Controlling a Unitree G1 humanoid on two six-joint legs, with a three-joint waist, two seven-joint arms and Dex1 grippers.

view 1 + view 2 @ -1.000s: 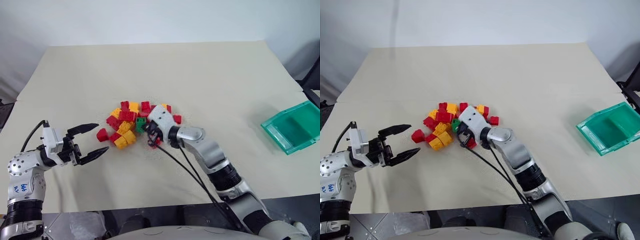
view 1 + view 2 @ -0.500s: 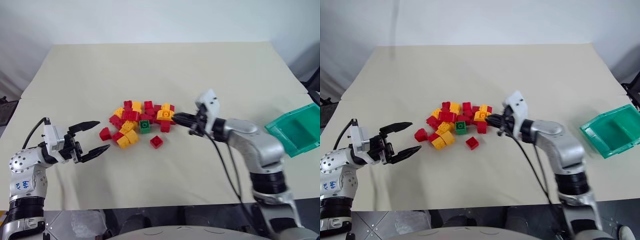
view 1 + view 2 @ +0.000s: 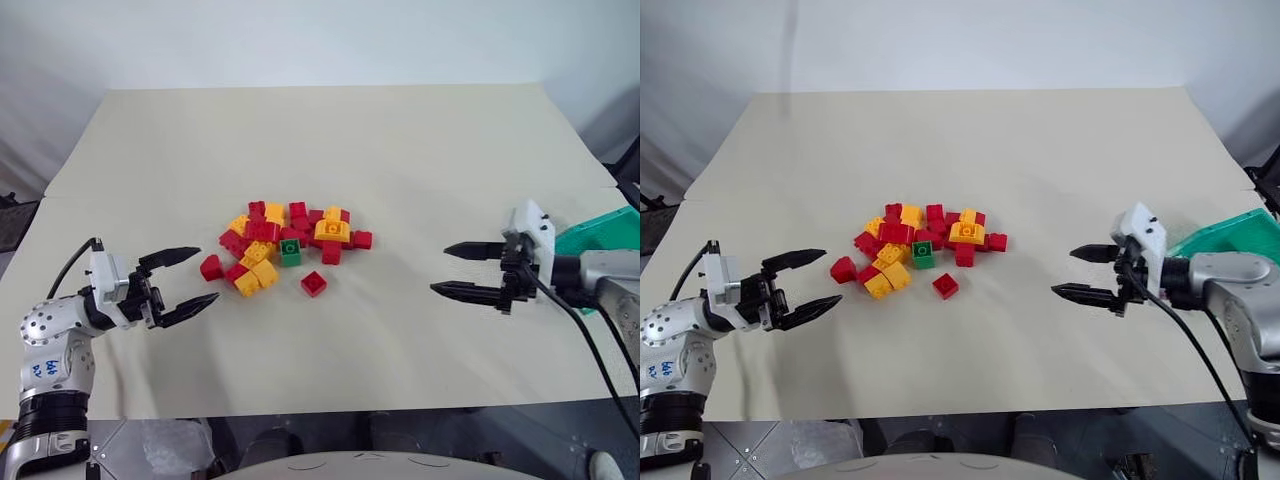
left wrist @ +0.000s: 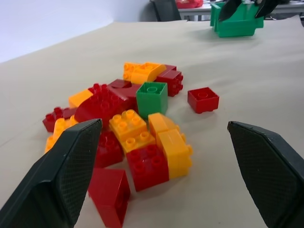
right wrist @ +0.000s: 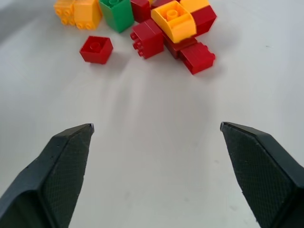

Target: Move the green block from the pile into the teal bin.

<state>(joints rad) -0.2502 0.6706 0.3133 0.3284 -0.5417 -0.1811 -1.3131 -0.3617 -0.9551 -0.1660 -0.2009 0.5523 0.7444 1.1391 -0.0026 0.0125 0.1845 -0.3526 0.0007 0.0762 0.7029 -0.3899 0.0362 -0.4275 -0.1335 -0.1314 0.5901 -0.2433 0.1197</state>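
Jaws apart, green block (image 3: 290, 251) studs down

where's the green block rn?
Head views: green block sits on the pile's near edge at table centre, beside a lone red brick, untouched.

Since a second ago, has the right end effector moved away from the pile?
Yes. The right end effector went from the pile toward the teal bin, empty.
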